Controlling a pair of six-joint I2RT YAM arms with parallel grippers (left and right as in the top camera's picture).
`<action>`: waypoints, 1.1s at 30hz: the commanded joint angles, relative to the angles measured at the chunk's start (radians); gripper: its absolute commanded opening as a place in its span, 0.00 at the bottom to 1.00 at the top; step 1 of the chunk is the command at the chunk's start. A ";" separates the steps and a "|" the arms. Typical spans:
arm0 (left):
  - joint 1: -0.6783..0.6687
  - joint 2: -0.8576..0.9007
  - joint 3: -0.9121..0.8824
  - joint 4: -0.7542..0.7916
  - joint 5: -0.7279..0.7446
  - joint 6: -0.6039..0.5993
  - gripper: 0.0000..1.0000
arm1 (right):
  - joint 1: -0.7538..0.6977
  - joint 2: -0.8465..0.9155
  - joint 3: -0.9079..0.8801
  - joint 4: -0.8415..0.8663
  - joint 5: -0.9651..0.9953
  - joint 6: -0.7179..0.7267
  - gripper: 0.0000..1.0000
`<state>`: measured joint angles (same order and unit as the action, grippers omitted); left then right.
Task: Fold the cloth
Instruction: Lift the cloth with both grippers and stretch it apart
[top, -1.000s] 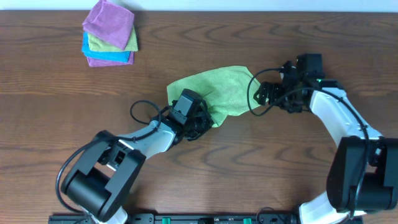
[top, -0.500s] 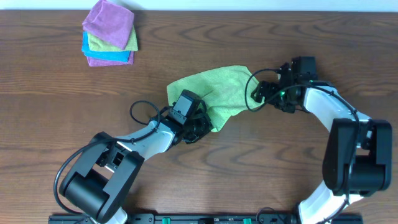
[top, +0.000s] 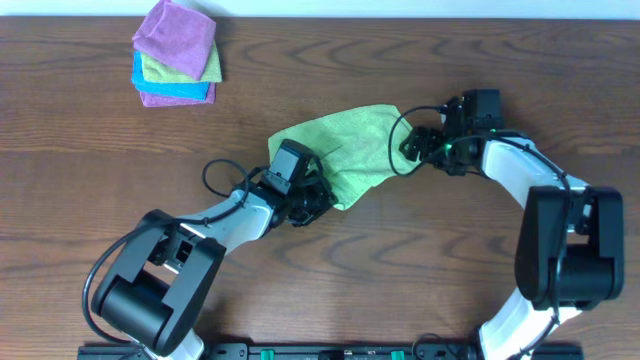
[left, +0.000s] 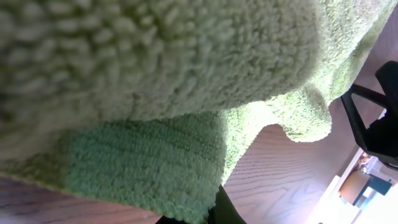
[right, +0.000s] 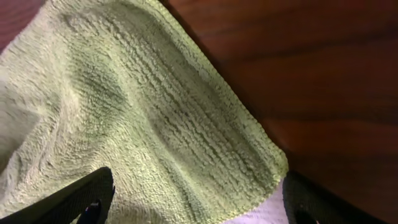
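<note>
The light green terry cloth (top: 345, 150) lay rumpled near the middle of the dark brown wooden table (top: 80, 200), between the 2 arms. At its lower edge we found the left gripper (top: 312, 200), pressed right up against the fabric with its tip under a raised fold. From the left wrist camera, we got green pile (left: 186, 93) over much of the view, the table and the other gripper beyond it, with only a dark sliver of 1 finger (left: 219, 208) at the bottom. We could not tell whether those fingers were clamped or apart.

Over on the other side, the right gripper (top: 412, 147) sat at the cloth's right corner. Its own camera gave us the clear view: both black fingers (right: 74, 199) were spread wide, and the cloth's corner (right: 155, 124) lay flat on the wood between them, with neither pad touching it.

Far off at the top-left of the table, well apart from the action, we noted a stack of folded cloths in purple, yellow-green and blue (top: 177, 55).
</note>
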<state>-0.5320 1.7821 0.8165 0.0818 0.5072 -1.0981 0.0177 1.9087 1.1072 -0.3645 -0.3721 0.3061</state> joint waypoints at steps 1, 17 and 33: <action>0.012 -0.023 -0.010 -0.004 0.022 0.029 0.06 | 0.015 0.084 -0.017 -0.010 -0.003 0.031 0.84; 0.058 -0.023 -0.010 -0.034 0.122 0.134 0.06 | 0.034 0.098 -0.016 -0.015 0.002 0.030 0.01; 0.304 -0.181 -0.009 -0.153 0.430 0.229 0.06 | 0.066 -0.365 -0.016 -0.372 0.009 0.020 0.01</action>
<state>-0.2348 1.6554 0.8127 -0.0566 0.8734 -0.8860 0.0597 1.6264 1.0901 -0.7132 -0.3744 0.3294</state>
